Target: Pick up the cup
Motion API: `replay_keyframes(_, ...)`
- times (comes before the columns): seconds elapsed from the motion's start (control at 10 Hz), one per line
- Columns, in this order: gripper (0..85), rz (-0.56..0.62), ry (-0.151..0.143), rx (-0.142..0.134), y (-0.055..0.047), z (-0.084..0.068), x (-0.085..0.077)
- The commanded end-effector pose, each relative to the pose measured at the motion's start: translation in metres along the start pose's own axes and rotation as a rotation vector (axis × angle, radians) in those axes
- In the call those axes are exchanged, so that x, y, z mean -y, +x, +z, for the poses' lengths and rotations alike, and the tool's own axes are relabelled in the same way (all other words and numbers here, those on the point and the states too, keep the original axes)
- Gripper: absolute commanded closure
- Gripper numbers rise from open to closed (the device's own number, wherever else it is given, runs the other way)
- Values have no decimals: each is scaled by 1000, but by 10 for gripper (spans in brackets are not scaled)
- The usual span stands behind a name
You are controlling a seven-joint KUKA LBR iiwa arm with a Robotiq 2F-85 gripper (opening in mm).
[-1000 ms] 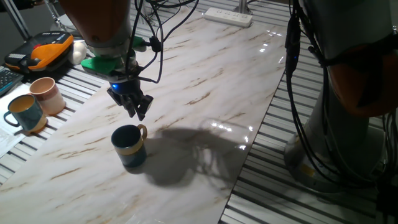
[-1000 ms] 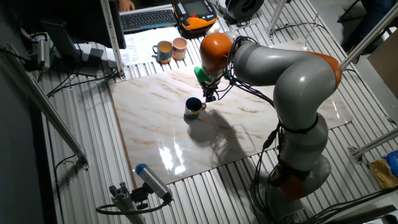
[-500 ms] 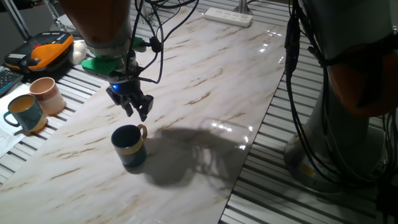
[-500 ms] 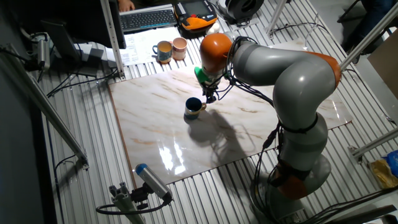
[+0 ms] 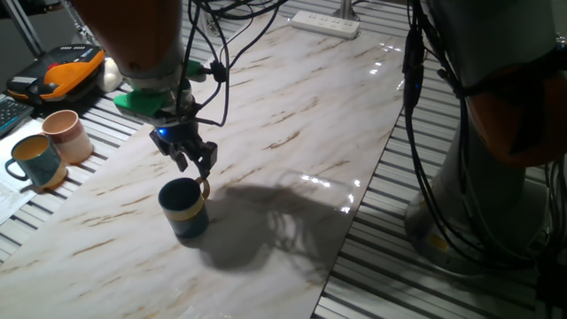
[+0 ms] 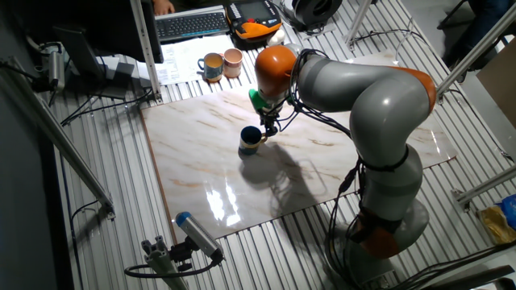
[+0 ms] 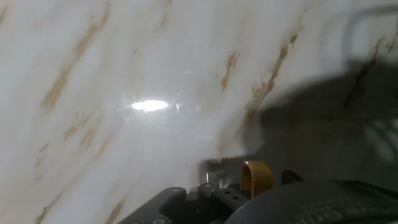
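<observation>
The cup (image 5: 183,211) is a dark teal-blue mug with a yellow-tan band and a yellow handle. It stands upright on the marble tabletop (image 5: 292,115), handle toward the gripper. It also shows in the other fixed view (image 6: 250,141). My gripper (image 5: 195,167) hangs just above and behind the cup's handle side, fingers pointing down and slightly apart, holding nothing; it also shows in the other fixed view (image 6: 267,131). In the hand view the yellow handle (image 7: 256,178) sits at the bottom edge, partly hidden by the hand's dark body.
A pale pink cup (image 5: 66,133) and a lighter teal mug (image 5: 34,159) stand off the marble at the left. An orange-black device (image 5: 66,71) lies behind them. A white power strip (image 5: 325,22) lies at the far end. The robot's base (image 5: 496,177) stands to the right.
The gripper has barely moved. The cup has not moved.
</observation>
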State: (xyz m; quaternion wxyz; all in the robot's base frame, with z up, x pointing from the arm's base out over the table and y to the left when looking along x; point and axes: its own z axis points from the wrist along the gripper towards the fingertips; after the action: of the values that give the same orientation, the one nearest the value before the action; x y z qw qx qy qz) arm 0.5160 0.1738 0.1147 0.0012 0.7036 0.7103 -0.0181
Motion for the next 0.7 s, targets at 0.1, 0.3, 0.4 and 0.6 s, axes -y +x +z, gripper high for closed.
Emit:
replay_keyframes(0.1,340,0,-4,-5,0,0,0)
replay_keyframes(0.3,340,-5,-6,-5,1,1,0)
replay_keyframes(0.4,340,-8,-8,-7,1,1,0)
replay_keyframes(0.6,340,-9,-8,-6,0,4,-1)
